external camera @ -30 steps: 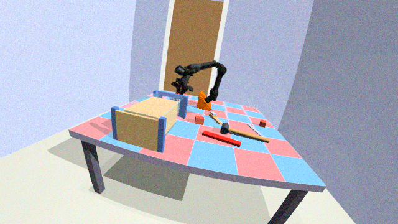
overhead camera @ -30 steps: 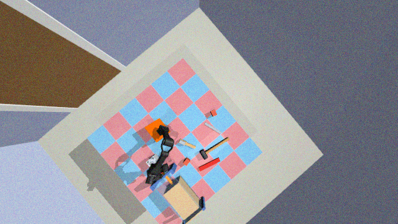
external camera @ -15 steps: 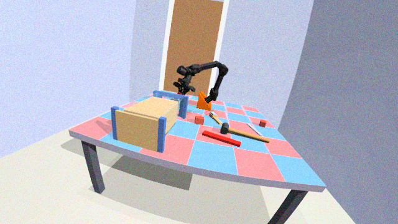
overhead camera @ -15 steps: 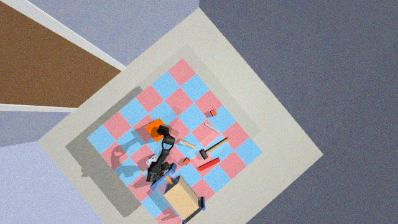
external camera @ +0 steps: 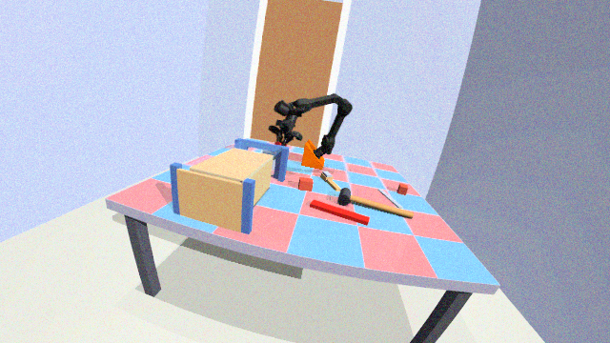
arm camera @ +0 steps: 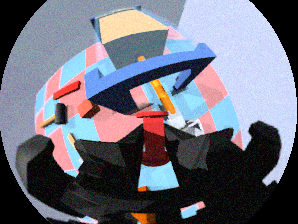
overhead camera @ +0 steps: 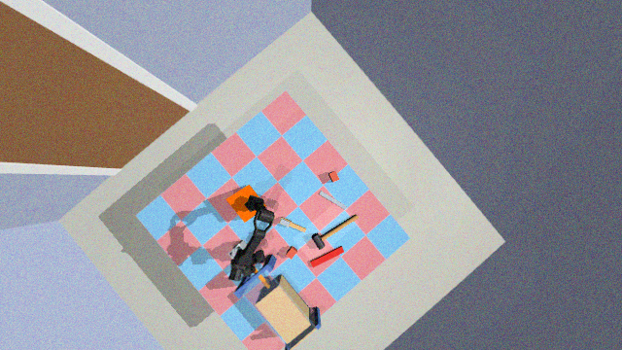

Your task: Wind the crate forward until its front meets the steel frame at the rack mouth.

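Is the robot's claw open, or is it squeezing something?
It's shut on something: in the wrist picture, the gripper's black fingers press both sides of a red knob.

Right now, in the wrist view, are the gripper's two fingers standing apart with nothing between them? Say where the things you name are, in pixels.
No, the red flanged post (arm camera: pixel 154 137) stands between the gripper's (arm camera: pixel 154 142) fingers, which are shut on it.

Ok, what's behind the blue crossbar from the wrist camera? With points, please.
An orange strap (overhead camera: pixel 263 280) (arm camera: pixel 162 95) shows on either side of the blue crossbar (overhead camera: pixel 269 265) (external camera: pixel 262 144) (arm camera: pixel 150 74), heading toward the beige box (overhead camera: pixel 287 311) (external camera: pixel 233 164) (arm camera: pixel 132 22). Its middle stretch is covered there.
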`<state>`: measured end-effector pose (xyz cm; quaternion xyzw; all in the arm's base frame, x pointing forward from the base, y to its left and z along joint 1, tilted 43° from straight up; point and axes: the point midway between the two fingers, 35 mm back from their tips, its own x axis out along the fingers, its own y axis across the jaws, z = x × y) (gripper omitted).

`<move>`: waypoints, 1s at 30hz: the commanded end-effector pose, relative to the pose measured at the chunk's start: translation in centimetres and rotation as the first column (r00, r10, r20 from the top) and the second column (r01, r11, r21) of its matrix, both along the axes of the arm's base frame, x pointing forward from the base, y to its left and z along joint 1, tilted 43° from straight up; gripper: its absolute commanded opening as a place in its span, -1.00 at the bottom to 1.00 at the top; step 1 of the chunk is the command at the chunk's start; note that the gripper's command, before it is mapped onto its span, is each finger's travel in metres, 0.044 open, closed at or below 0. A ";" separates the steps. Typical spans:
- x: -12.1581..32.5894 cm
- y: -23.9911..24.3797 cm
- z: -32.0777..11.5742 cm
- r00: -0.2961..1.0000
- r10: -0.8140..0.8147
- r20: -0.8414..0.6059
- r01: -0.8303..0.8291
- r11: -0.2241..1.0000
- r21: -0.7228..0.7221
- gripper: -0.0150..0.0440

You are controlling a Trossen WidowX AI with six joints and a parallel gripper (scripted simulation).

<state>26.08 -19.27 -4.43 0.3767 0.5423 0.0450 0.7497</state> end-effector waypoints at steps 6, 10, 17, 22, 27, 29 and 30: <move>-1.4 1.1 0.3 1.000 0.001 -0.014 -0.001 1.000 0.019 -0.49; -1.9 1.3 0.5 1.000 0.001 -0.015 -0.001 1.000 0.019 -0.49; -2.7 1.6 0.8 1.000 0.001 -0.015 -0.001 1.000 0.019 -0.49; -3.3 1.8 0.9 1.000 0.001 -0.016 -0.001 1.000 0.019 -0.49; -3.9 1.9 1.1 1.000 0.001 -0.016 -0.001 1.000 0.019 -0.49; -4.2 2.0 1.1 1.000 0.001 -0.016 -0.001 1.000 0.019 -0.49; -4.3 2.0 1.1 1.000 0.001 -0.017 -0.001 1.000 0.019 -0.49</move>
